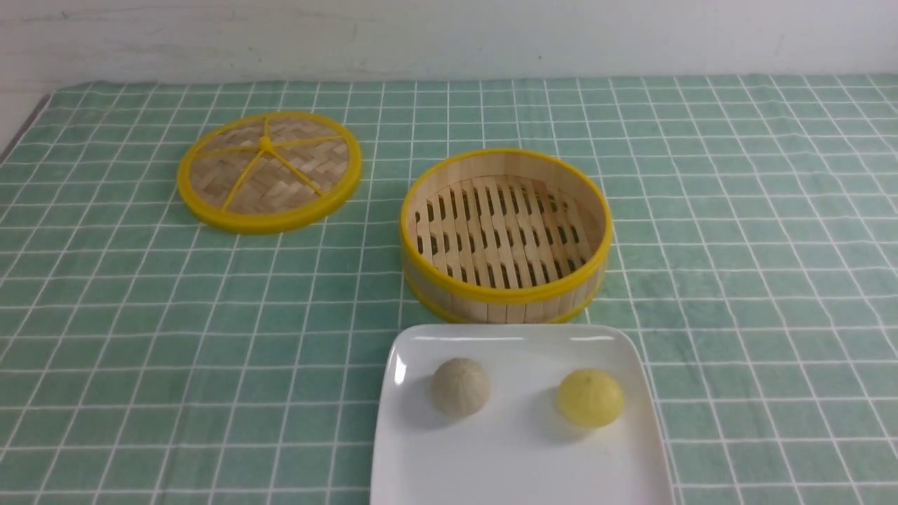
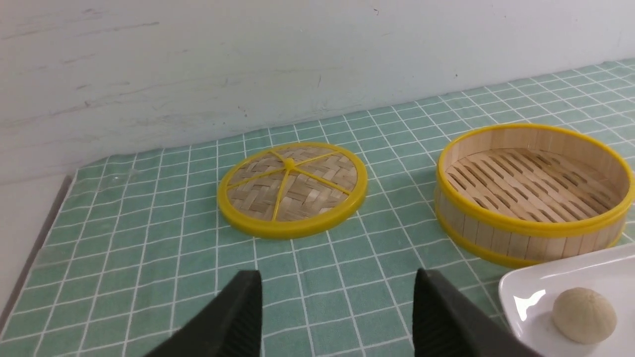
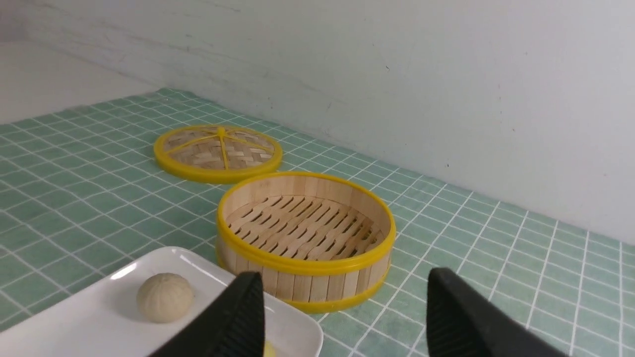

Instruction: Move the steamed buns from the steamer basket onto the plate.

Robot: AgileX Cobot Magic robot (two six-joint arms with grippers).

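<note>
Transfer looks complete: the beige-grey bun [image 1: 459, 386] and the yellow bun [image 1: 590, 398] sit apart on the white square plate [image 1: 519, 463]. The bamboo steamer basket [image 1: 505, 298], just beyond the plate, shows only its bare slatted floor. The left gripper [image 2: 337, 277] hangs with its jaws wide and nothing between them. The woven lid [image 2: 292, 191] lies flat on the checked green tablecloth [image 1: 140, 315] straight ahead of it, the basket is ahead and off toward the robot's right, and the plate's corner with the beige-grey bun is close on that same side. The right gripper [image 3: 346, 277] is likewise spread wide and empty, with the basket directly ahead of its fingertips and the plate close by on the robot's left of it. By my reading nothing is left to carry; at most the arms need drawing clear.
</note>
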